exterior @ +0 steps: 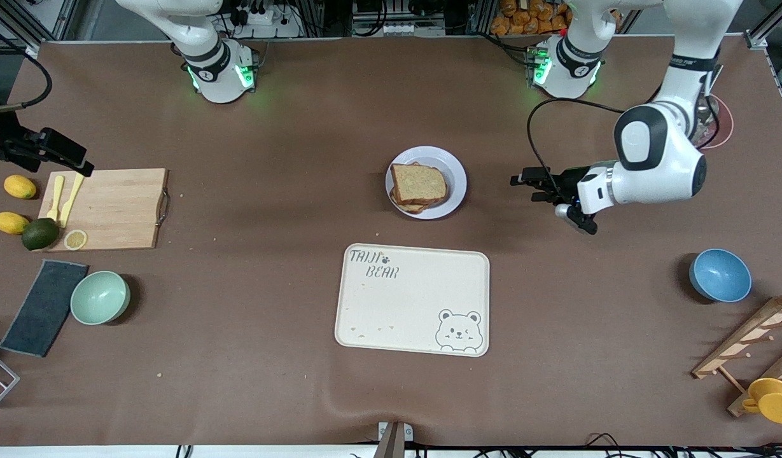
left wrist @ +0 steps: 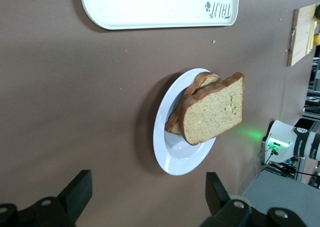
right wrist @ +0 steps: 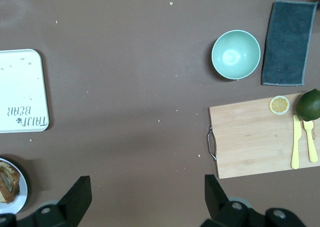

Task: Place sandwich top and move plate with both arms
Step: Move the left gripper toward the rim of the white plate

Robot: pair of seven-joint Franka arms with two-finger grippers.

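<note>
on the plate (exterior: 455,176), brown-crusted sandwich top (exterior: 419,182) caps the stack; both tools open.

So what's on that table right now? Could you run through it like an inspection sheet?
Surface: brown table, a few crumbs.
Job's things: sandwich top lies on the stacked sandwich on the plate; bear-print tray nearer the camera, bare.
Clutter: cutting board, lemons, avocado, green bowl, dark cloth, blue bowl, wooden rack.
Grippers: left gripper open, beside the plate; right gripper open, near the cutting board.
Cables: black cable looping off the left arm.
Surroundings: metal framing and bread rolls beyond the far edge.
</note>
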